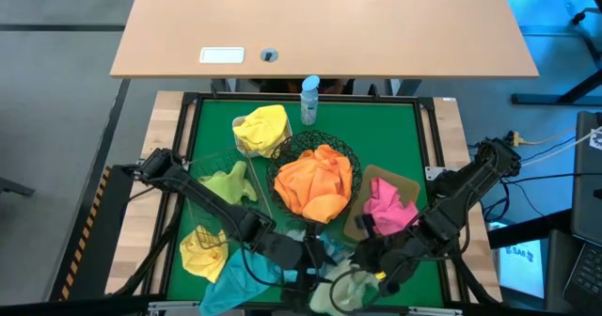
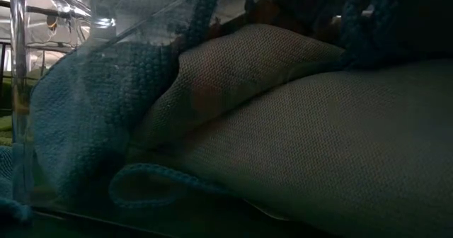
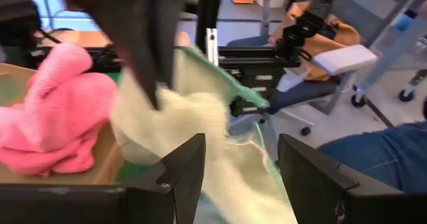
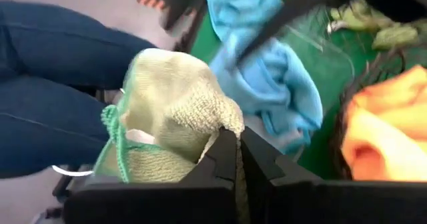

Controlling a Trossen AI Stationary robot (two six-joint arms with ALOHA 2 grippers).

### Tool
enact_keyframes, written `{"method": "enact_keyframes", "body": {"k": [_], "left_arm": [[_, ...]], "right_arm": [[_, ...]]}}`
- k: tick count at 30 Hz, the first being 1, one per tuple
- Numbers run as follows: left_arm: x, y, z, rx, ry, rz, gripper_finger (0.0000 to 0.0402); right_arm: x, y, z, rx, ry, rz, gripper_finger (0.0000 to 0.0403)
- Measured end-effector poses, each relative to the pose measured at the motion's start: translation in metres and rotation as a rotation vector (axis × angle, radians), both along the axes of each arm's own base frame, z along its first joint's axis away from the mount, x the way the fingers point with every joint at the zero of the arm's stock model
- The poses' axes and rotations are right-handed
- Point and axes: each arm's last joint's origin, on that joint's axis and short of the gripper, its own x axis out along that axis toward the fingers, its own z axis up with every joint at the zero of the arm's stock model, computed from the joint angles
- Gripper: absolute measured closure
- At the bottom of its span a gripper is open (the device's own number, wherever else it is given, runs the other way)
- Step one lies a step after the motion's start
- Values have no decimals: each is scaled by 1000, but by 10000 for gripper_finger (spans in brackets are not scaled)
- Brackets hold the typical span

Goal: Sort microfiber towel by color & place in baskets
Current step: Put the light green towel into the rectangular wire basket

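My right gripper (image 4: pixel 238 159) is shut on a pale green microfiber towel (image 4: pixel 175 104) with a green stitched edge, near the table's front edge (image 1: pixel 343 288). My left gripper (image 3: pixel 241 174) is open, and its fingers stand on either side of the towel's hanging part (image 3: pixel 227 164). Orange towels (image 1: pixel 315 182) fill the round black wire bowl (image 1: pixel 350 154). Pink towels (image 1: pixel 388 206) lie in the tan tray (image 1: pixel 403 179). A yellow towel (image 1: pixel 261 128) sits in the white tub (image 1: pixel 239 125). Another pale green towel (image 1: pixel 230 182) lies in the wire basket. Blue towels (image 1: pixel 243 276) lie at the front. My right gripper pinches a bunched fold of the pale green towel (image 4: pixel 212 136) between its two shut fingers (image 3: pixel 143 51). They come slanting down from above. The towel hangs slack below them. My left gripper: I cannot tell whether its fingers touch the hanging towel between them.
A loose yellow towel (image 1: pixel 202 250) lies at the mat's front left. A blue-capped spray bottle (image 1: pixel 309 98) stands at the mat's far edge. In the low view the clear tray's wall (image 2: pixel 21 96) stands before blue cloth (image 2: pixel 85 117) and pale cloth (image 2: pixel 318 139). A person's legs in jeans (image 4: pixel 47 84) are just beyond the front edge.
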Motion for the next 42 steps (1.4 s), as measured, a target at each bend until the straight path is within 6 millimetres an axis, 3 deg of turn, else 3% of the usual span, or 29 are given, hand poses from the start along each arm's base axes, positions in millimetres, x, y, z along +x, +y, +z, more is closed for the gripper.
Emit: {"method": "enact_keyframes", "body": {"k": [5, 17, 29, 33, 39, 42], "left_arm": [[0, 0, 0, 1, -3, 8, 221], [2, 2, 3, 10, -40, 68, 221], [4, 6, 4, 31, -57, 114, 224], [4, 7, 3, 34, -55, 117, 261], [4, 6, 3, 32, -53, 106, 378], [4, 6, 3, 34, -51, 107, 388]], "right_arm": [[-1, -2, -1, -17, 13, -27, 398], [9, 4, 10, 43, -164, -94, 398], [17, 11, 25, 49, -346, 13, 397], [17, 11, 25, 47, -346, 16, 397], [17, 12, 25, 74, -330, 38, 394], [17, 13, 25, 96, -322, 75, 374]]}}
